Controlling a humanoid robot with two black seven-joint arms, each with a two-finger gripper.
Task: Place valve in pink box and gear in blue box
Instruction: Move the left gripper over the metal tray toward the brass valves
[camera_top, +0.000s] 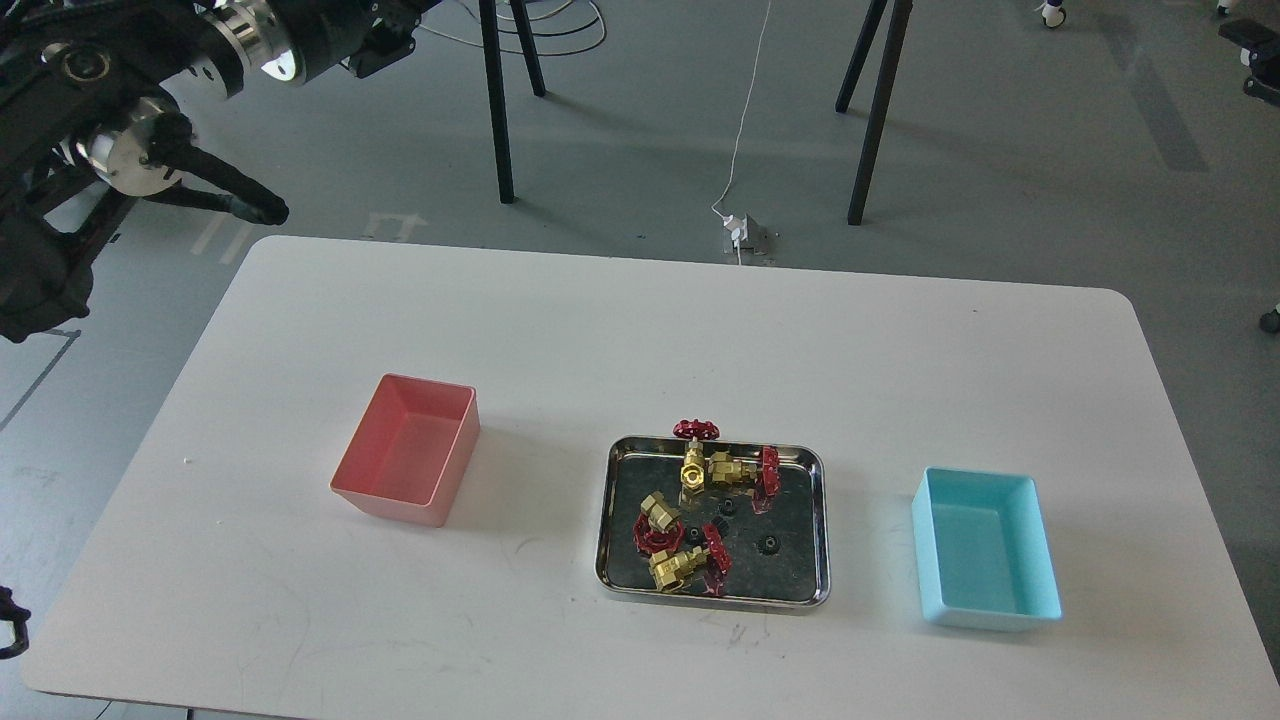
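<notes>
Several brass valves with red handwheels lie in a shiny steel tray (822, 520) at the table's middle front: one valve (694, 462) stands at the tray's far edge, another valve (738, 469) lies beside it, and a third valve (674, 567) lies at the near left. Small black gears sit among them, one gear (768, 545) lying apart and another gear (727, 507) near the centre. The pink box (405, 450) stands empty to the tray's left. On the right stands the blue box (985, 550), also empty. My left gripper (385, 40) is high at the top left, dark and far from the table. My right gripper is out of view.
The white table (600, 330) has rounded corners. Black stand legs (497, 110) and a cable with a plug (740, 232) are on the floor beyond its far edge. My left arm's thick joints (120, 150) hang over the far left corner.
</notes>
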